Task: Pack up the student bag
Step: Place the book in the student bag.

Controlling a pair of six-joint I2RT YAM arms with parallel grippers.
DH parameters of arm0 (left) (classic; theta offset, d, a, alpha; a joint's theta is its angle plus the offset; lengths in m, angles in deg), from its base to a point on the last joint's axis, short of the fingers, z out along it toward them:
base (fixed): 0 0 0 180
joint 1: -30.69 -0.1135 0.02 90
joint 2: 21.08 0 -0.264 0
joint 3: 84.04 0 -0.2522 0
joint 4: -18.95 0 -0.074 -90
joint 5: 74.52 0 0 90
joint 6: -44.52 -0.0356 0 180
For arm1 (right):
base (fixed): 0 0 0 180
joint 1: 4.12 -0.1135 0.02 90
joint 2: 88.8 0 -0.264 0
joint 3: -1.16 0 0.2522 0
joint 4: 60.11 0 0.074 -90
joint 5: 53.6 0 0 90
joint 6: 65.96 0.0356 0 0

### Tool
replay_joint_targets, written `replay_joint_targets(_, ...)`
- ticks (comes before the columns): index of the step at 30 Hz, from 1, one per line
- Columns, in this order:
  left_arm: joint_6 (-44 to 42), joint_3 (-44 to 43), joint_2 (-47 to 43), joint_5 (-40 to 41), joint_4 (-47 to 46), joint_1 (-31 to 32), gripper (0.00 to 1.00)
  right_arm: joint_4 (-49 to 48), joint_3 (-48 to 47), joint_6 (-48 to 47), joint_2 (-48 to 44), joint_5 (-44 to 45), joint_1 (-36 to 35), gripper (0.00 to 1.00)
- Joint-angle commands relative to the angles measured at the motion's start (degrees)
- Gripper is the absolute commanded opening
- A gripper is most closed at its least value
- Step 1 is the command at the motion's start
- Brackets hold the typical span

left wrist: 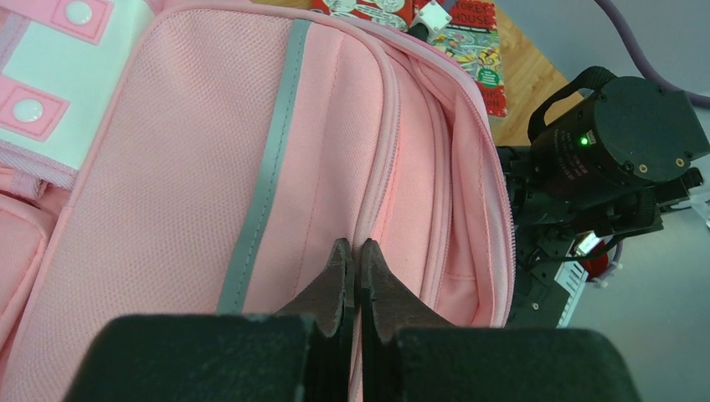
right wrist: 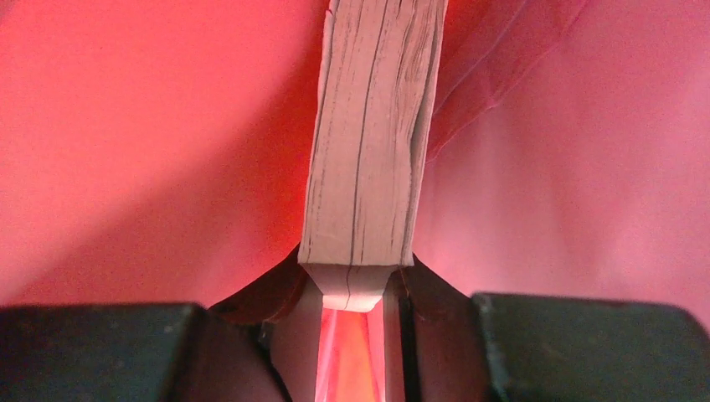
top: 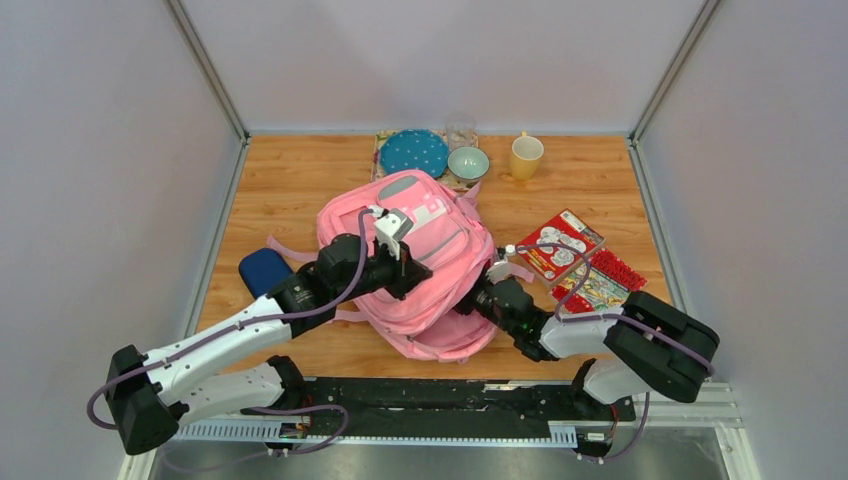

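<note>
Bag (top: 450,240) pink, grey trims, white-pink patch. Pouch (top: 264,270) navy, 9 o'clock. Plate (top: 414,152) teal, white dots, 12. Bowl (top: 468,162) pale teal. Mug (top: 525,157) yellow. Comics (top: 562,243) red, 3. Book (right wrist: 368,151) pages cream. Surface (top: 300,180) wood-brown.

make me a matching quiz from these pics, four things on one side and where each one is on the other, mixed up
1 yellow mug
2 navy pouch
3 left gripper
4 right gripper

a inside the student bag, gripping a book
b pinched shut on the bag's zip edge
c far edge of the table
d left of the bag

Pairs: 1-c; 2-d; 3-b; 4-a
</note>
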Motion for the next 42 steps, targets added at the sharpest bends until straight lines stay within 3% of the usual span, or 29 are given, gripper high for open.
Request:
replay_joint_targets(1, 1.6, -0.8, -2.9, -3.7, -9.5, -0.8, 0.00, -9.2, -6.0, -0.3, 4.5, 2.8, 0.2, 0.02)
replay_joint_targets(4, 2.0, -0.2, -3.4, -3.8, -9.8, -1.1, 0.00, -7.5, -7.7, 0.4, 7.5, 4.1, 0.1, 0.06)
replay_joint_targets(12, 2.1, 1.0, -4.5, -4.6, -9.7, -2.3, 0.00, -1.9, -4.8, 1.2, 6.2, 5.9, 0.2, 0.43)
replay_joint_targets(13, 2.1, 1.0, -4.4, -4.6, -9.6, -2.8, 0.00, 1.0, -3.2, 1.1, 4.8, 6.5, 0.1, 0.47)
replay_joint_targets(14, 2.0, 1.2, -4.6, -4.6, -9.3, -2.9, 0.00, 3.0, -2.6, 0.8, 1.6, 7.1, 0.2, 0.61)
replay_joint_targets(17, 2.0, 2.0, -4.6, -4.6, -9.4, -3.5, 0.00, 13.2, -1.7, -1.5, -6.6, 8.5, 0.2, 0.69)
replay_joint_targets(22, 2.1, 2.9, -4.7, -4.5, -9.8, -3.8, 0.00, 34.7, -3.6, -4.5, -17.3, 9.0, 0.2, 0.73)
replay_joint_targets(25, 2.5, 3.6, -4.7, -4.7, -10.7, -4.0, 0.00, 40.7, -4.3, -4.1, -21.0, 7.8, 0.2, 0.73)
replay_joint_targets(28, 3.1, 3.9, -4.7, -5.2, -11.4, -4.1, 0.00, 43.8, -4.7, -2.6, -22.2, 5.9, 0.2, 0.66)
replay_joint_targets(31, 3.5, 4.0, -4.7, -5.7, -12.0, -4.2, 0.00, 43.4, -4.4, -1.3, -21.6, 4.2, 0.2, 0.52)
replay_joint_targets(32, 3.7, 3.9, -4.7, -5.8, -12.1, -4.3, 0.00, 43.7, -4.7, -1.0, -20.9, 3.8, 0.2, 0.41)
replay_joint_targets(35, 3.9, 4.0, -4.7, -6.3, -12.6, -4.3, 0.00, 44.0, -5.6, -0.2, -18.6, 3.5, 0.0, 0.26)
replay_joint_targets(42, 4.8, 4.3, -4.7, -7.0, -14.0, -4.5, 0.00, 41.6, -11.6, -0.2, -7.9, 3.4, -0.4, 0.04)
